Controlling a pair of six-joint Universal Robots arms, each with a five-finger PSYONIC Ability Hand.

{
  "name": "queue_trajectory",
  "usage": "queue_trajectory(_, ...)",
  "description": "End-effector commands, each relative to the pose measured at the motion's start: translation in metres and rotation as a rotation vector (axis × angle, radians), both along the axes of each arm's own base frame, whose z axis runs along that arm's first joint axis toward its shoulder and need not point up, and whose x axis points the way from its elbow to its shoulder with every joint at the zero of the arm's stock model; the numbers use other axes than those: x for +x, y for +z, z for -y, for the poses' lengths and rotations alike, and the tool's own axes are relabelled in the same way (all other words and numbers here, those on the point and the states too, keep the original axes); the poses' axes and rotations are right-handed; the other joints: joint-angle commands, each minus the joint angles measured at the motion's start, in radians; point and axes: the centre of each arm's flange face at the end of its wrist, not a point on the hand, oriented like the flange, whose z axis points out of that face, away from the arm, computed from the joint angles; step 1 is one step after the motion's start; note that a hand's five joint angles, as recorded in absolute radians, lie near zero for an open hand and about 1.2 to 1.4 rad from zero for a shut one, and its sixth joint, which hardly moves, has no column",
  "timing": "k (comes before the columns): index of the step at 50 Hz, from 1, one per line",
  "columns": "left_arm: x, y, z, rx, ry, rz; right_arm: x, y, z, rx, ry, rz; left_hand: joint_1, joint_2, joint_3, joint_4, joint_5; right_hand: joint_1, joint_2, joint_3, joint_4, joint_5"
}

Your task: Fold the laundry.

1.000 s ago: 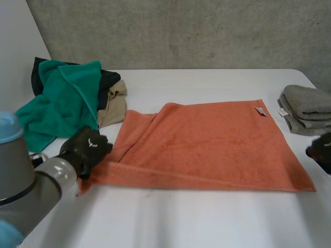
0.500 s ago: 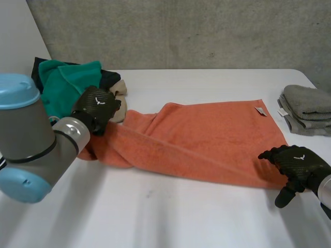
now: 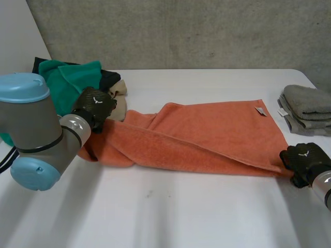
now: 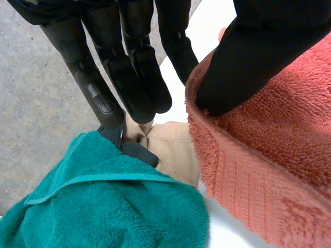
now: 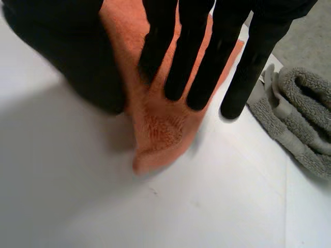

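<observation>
Your table is white, and the orange towel takes up most of its middle. It runs from near the left edge almost to the right edge. Its far half lies flat, with a small tag at the far right corner. Its near edge is drawn up into a long ridge that runs slantwise between your two hands.

Your left arm comes in over the near left part of the table. Its big grey joint is bent and the forearm points away from you and to the right, towards the towel's left end.

In the far left corner the pile sits: a green towel on top, a dark cloth behind it and a beige cloth at the side nearest the orange one. Two folded grey towels are stacked at the right edge, well apart from the pile.

Your left hand is raised at the towel's left end, just beside the beige cloth, back upward. In the left wrist view its thumb digs into the towel's rim against the straight fingers, so it grips the towel, which hangs from it in a bunch.

Your right hand is low at the towel's near right corner, close to the table's right edge. In the right wrist view the corner passes between its thumb and straight fingers, pinched there, with the tip resting on the table.
</observation>
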Motion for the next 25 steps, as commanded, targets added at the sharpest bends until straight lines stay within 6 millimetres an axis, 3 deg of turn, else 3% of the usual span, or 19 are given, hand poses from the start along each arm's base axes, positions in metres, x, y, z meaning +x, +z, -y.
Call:
queue_trajectory(1, 0.001, -0.003, -0.007, 0.027, -0.005, 0.010, -0.003, 0.007, 0.008, -0.051, -0.007, -0.009, 0.255, 0.197, 0.201, 0.194, 0.220, 0.290, 0.278, 0.298, 0.299, 0.301)
queue_trajectory(3, 0.003, -0.005, -0.013, 0.048, -0.008, 0.018, -0.006, 0.023, 0.009, -0.099, -0.016, -0.018, 0.255, 0.197, 0.201, 0.194, 0.220, 0.290, 0.278, 0.298, 0.299, 0.301)
queue_trajectory(4, 0.005, -0.003, -0.021, 0.068, -0.011, 0.024, -0.007, 0.045, 0.009, -0.167, -0.017, -0.025, 0.255, 0.197, 0.201, 0.194, 0.220, 0.290, 0.278, 0.298, 0.299, 0.301)
queue_trajectory(6, 0.009, 0.006, -0.031, 0.075, -0.014, 0.027, -0.010, 0.065, 0.008, -0.218, -0.023, -0.038, 0.255, 0.197, 0.201, 0.194, 0.220, 0.290, 0.278, 0.298, 0.299, 0.301)
queue_trajectory(11, 0.022, 0.023, -0.069, 0.115, -0.029, 0.057, -0.019, 0.113, -0.003, -0.247, -0.020, -0.097, 0.255, 0.197, 0.201, 0.194, 0.220, 0.290, 0.278, 0.298, 0.299, 0.301)
queue_trajectory(15, 0.035, 0.059, -0.104, 0.096, -0.036, 0.053, -0.033, 0.163, -0.012, -0.201, -0.011, -0.182, 0.255, 0.197, 0.201, 0.194, 0.220, 0.290, 0.278, 0.298, 0.299, 0.301)
queue_trajectory(19, 0.045, 0.093, -0.123, 0.046, -0.030, 0.033, -0.046, 0.199, -0.019, -0.175, -0.021, -0.241, 0.255, 0.197, 0.201, 0.194, 0.220, 0.290, 0.278, 0.298, 0.299, 0.301)
queue_trajectory(23, 0.046, 0.109, -0.128, 0.010, -0.044, 0.015, -0.047, 0.221, -0.022, -0.183, -0.010, -0.238, 0.255, 0.197, 0.201, 0.194, 0.220, 0.290, 0.278, 0.298, 0.299, 0.301)
queue_trajectory(25, 0.044, 0.107, -0.128, 0.017, -0.059, 0.014, -0.048, 0.223, -0.019, -0.183, -0.010, -0.236, 0.255, 0.197, 0.201, 0.194, 0.220, 0.290, 0.278, 0.298, 0.299, 0.301)
